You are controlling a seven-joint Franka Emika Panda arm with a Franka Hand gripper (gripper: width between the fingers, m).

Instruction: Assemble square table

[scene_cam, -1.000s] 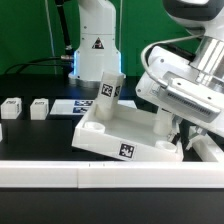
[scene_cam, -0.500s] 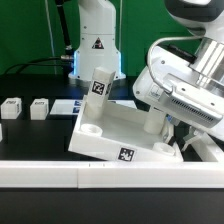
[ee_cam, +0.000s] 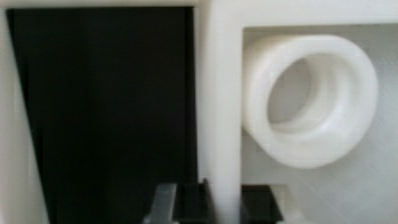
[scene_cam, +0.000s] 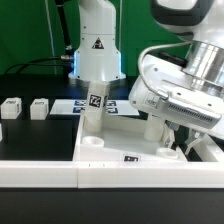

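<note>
The gripper (scene_cam: pixel 161 131) was pinched narrow on the raised rim of the square table slab (scene_cam: pixel 120 135), its fingers (ee_cam: pixel 175 203) either side of the wall beside a round corner socket (ee_cam: pixel 313 100). The slab was tilted. Two legs (scene_cam: pixel 95 106) stood upright in the slab's far corners, and two loose legs (scene_cam: pixel 12 107) sat well apart from the slab.

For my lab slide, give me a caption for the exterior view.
Gripper shut on the square table's rim; two legs socketed, two legs loose beside it.
</note>
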